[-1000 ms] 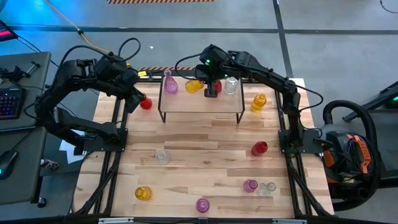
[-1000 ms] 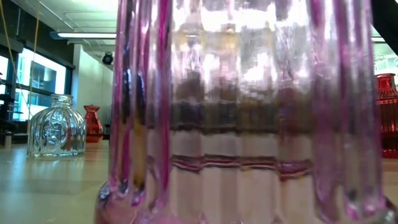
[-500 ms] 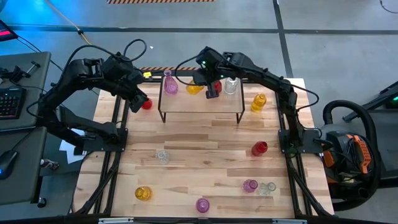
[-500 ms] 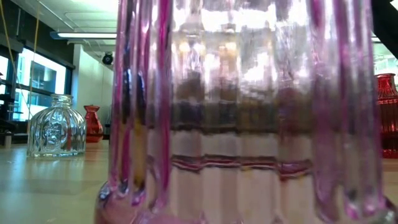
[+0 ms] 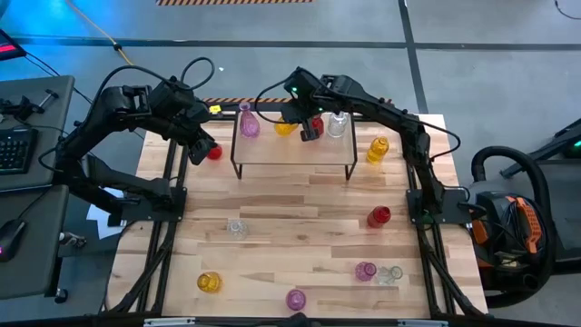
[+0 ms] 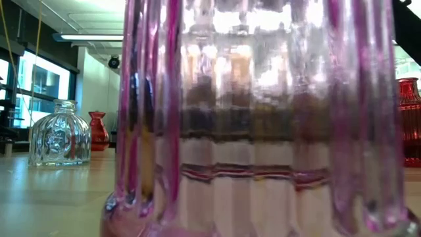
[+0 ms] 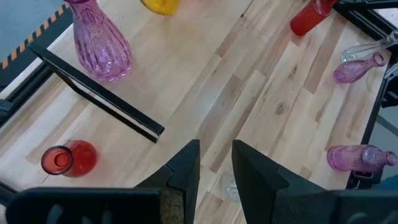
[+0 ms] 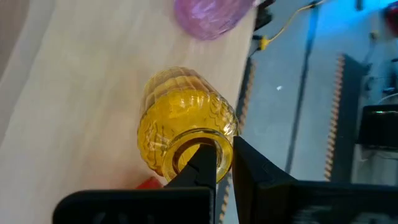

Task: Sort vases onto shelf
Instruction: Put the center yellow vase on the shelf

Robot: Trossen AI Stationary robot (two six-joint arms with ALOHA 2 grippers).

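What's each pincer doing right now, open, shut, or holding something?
Left pincer: empty, fingers slightly apart, above the table.
Right pincer: shut on the yellow vase's rim, at the shelf.

Wooden table [image 5: 300, 218] carries a shelf [image 5: 295, 150] near its far edge. On the shelf: a pink vase [image 5: 247, 123] at its left end, then a yellow vase [image 5: 284, 127], a red vase [image 5: 317, 126] and a clear vase [image 5: 337, 124]. On the table: red vase [image 5: 213, 152] left of the shelf, amber vase [image 5: 378, 149] right of it. In front of the shelf, well apart: clear vase [image 5: 237, 228], red vase [image 5: 379, 216], yellow vase [image 5: 209, 282], two pink vases [image 5: 296, 299] [image 5: 365, 271], clear vase [image 5: 391, 273].
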